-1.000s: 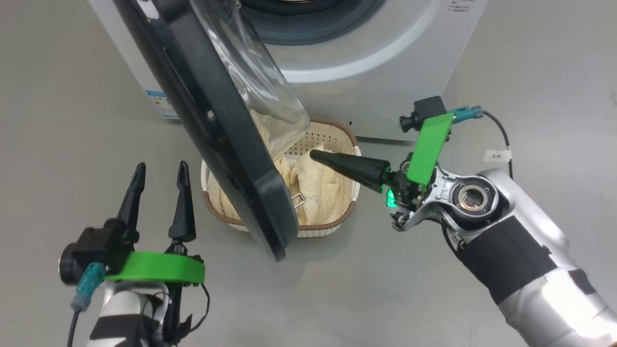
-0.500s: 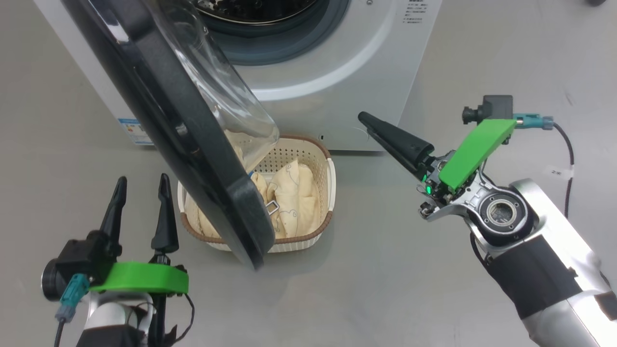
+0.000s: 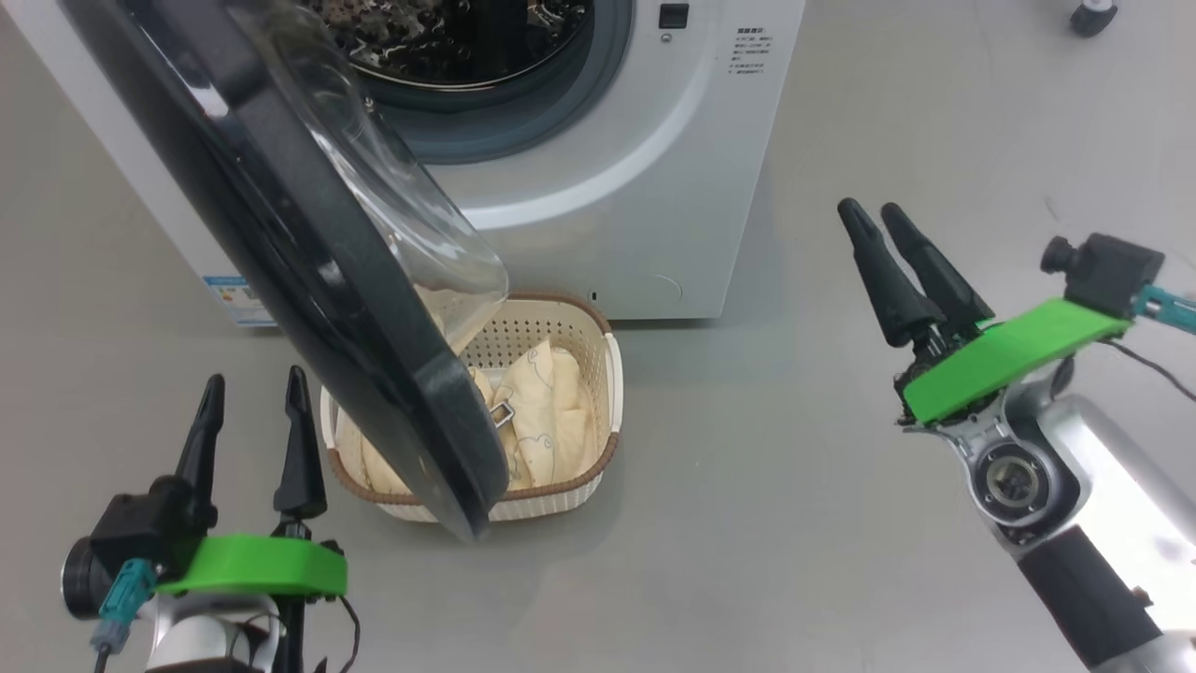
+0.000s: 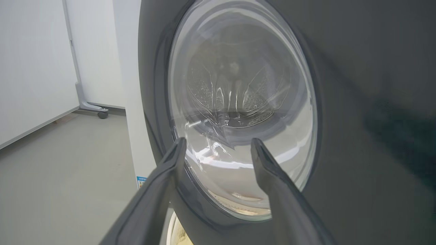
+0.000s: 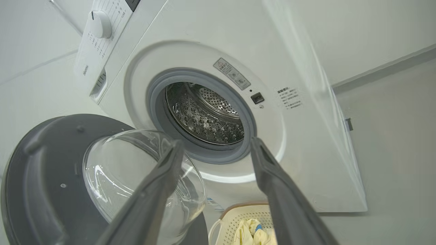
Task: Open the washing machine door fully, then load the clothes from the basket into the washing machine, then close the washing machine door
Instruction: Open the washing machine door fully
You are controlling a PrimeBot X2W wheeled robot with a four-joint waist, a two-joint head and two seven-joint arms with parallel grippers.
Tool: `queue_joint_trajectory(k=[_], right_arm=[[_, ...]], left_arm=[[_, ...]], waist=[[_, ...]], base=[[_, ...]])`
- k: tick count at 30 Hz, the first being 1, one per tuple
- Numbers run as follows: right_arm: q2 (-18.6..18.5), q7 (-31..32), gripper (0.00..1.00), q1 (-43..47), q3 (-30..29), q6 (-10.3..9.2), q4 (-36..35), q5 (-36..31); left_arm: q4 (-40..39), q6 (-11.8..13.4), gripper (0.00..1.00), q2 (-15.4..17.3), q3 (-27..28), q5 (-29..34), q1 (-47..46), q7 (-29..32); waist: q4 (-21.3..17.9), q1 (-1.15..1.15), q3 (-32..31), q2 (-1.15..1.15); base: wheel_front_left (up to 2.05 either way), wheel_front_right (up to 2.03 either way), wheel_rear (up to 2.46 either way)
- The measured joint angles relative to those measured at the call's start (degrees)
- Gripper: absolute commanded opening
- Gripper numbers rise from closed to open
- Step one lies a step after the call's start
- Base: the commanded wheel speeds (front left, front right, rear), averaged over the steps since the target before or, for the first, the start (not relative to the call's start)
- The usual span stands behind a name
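Your left claw [image 3: 254, 381] sits at the lower left of the head view. Its two dark fingers are spread apart and point up the frame, with nothing between them. Your right claw [image 3: 867, 207] is at the right of that frame, over the grey floor [image 3: 747, 523]. Its wrist view shows the fingers parted, and it grips nothing either.

The washing machine door [image 3: 280, 215] stands swung out, running from the upper left down toward the centre. Its black ring is nearly edge-on to you and its clear glass bowl [image 3: 411, 224] bulges to the right. The door's lower edge covers the left part of the basket [image 3: 598, 327] in the frame.

The basket stands on the floor just in front of the washing machine [image 3: 645, 187], a little below centre. The clothes [image 3: 547, 411] lie heaped inside it. The steel drum [image 3: 448, 37] shows at top centre, ringed by the grey gasket [image 3: 561, 103].
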Motion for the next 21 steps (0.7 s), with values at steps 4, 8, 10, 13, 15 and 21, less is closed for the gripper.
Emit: queue_joint_trajectory(k=[4,8,10,13,15,21], right_arm=[[-2.02,-4.19,1.00,2.04,-0.29,0.00,2.44,-7.94],[-2.25,-4.90,1.00,5.29,-3.42,0.01,3.85,-17.70],[-1.82,-4.91,1.00,7.12,-6.94,0.01,3.24,-23.53],[-1.01,-5.14,1.00,10.18,-10.54,0.01,2.16,-31.27],[0.15,-5.14,1.00,12.49,-12.14,0.01,1.66,-35.54],[4.86,-5.14,1.00,18.36,-18.98,0.01,0.13,-43.45]], left_arm=[[-0.21,0.00,1.00,0.04,0.55,0.23,1.54,0.00],[-0.64,0.00,1.00,0.05,1.68,0.24,2.98,0.00],[-1.05,0.01,1.00,0.04,2.08,0.24,3.67,0.00],[-1.24,0.00,1.00,-0.01,2.26,0.33,4.44,0.00],[-1.48,0.00,1.00,-0.07,2.52,0.65,5.02,0.00],[-2.33,0.00,1.00,-0.57,3.14,0.99,6.93,0.00]], waist=[[-0.95,0.00,-0.92,0.00],[-1.96,0.00,-1.75,0.00],[-2.45,0.00,-2.02,0.00],[-2.91,0.00,-2.49,0.00],[-3.07,0.00,-2.87,0.00],[-3.00,0.00,-3.64,0.00]], base=[[0.00,0.00,0.00],[0.00,0.00,0.00],[0.00,0.00,0.00],[0.00,0.00,0.00],[0.00,0.00,0.00],[0.00,0.00,0.00]])
